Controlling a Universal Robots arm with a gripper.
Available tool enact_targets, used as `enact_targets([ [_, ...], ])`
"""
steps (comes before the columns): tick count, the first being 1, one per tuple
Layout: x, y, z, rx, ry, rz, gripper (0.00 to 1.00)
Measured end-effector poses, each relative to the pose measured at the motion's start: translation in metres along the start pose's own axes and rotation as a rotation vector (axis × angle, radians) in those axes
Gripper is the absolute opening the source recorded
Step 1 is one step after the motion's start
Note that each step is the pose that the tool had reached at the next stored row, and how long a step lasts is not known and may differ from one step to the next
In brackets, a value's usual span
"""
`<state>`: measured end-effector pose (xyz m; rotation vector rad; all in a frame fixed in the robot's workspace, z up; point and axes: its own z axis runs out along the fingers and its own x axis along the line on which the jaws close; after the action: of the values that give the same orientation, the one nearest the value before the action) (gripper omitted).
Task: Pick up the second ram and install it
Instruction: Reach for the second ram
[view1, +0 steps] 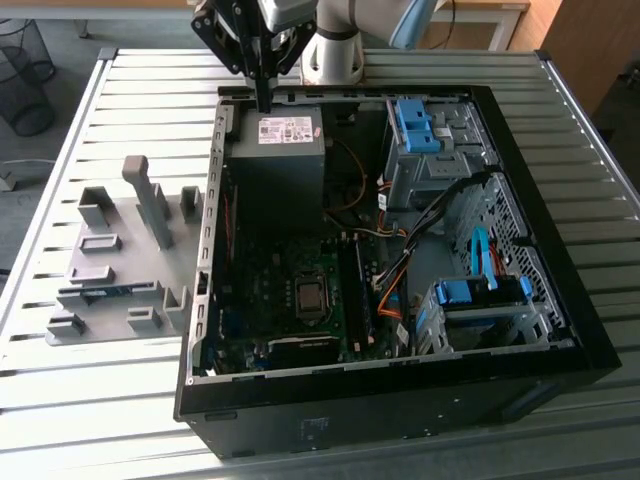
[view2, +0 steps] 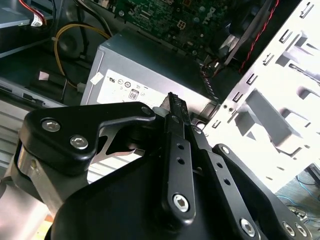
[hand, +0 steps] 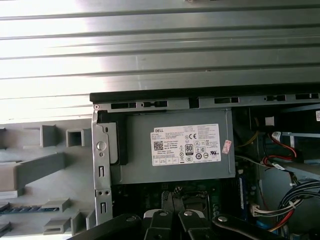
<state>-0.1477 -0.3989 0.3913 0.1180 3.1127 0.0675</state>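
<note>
The second ram (view1: 100, 292) is a thin blue stick lying flat in a slot of the grey holder (view1: 110, 262), on the table at the exterior view's left of the computer case. In the first wrist view its blue edge (hand: 27, 208) shows low in that holder. My gripper (view1: 265, 98) hangs over the back rim of the open case (view1: 400, 385), just above the grey power supply (view1: 278, 160), well away from the stick. Its black fingers (view2: 174, 102) lie together, shut on nothing. Their tips (hand: 175, 196) point toward the power supply's label.
The case lies open on a slatted metal table (view1: 90, 390). Inside it are the motherboard with its memory slots (view1: 354, 295), bundles of cables (view1: 400, 250), and blue drive-bay clips (view1: 415, 125) at the exterior view's right. Upright grey posts (view1: 148, 200) rise from the holder.
</note>
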Motion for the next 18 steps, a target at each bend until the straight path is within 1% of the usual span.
enact_targets([
  [11,0.0023,-0.0002,0.0008,-0.0001,0.0,0.0,0.1],
  [18,0.0057,-0.0005,0.0011,-0.0001,0.0001,0.0,0.1],
])
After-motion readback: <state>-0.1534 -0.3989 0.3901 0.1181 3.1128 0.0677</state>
